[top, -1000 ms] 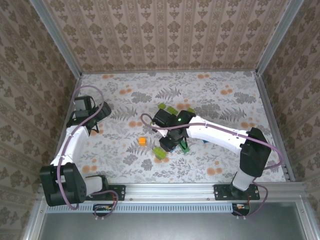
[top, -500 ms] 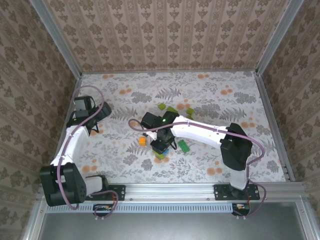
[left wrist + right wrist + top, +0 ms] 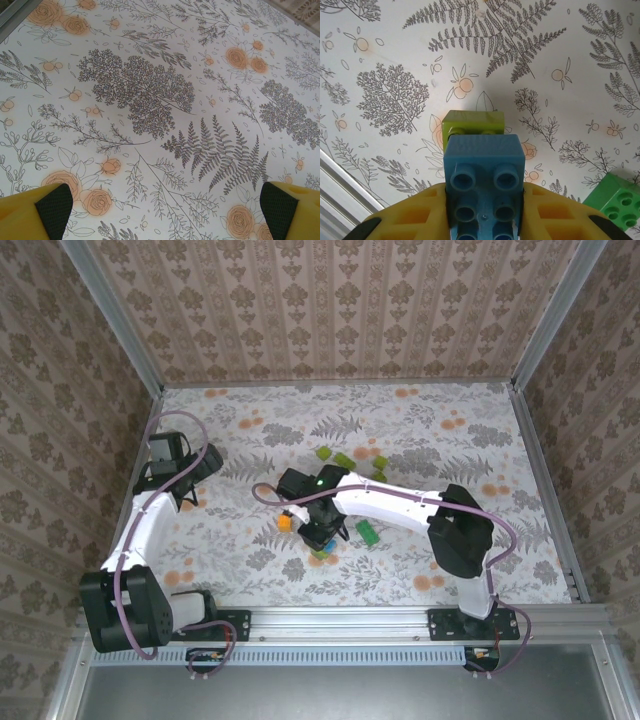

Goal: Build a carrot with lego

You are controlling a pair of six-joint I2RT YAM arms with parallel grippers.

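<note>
Lego brick (image 3: 483,155), blue, clamped in the right claw (image 3: 484,212).

We locate the blue brick clamped in the right gripper (image 3: 318,536) over the table (image 3: 450,420); a single brick (image 3: 285,522) lies just left of it; a second brick (image 3: 367,531) lies right; four loose bricks (image 3: 345,460) lie behind.

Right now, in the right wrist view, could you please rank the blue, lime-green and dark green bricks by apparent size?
1. blue brick, though it is nearest the camera.
2. lime-green brick and dark green brick: unsure, as one is half hidden and the other cropped.
</note>
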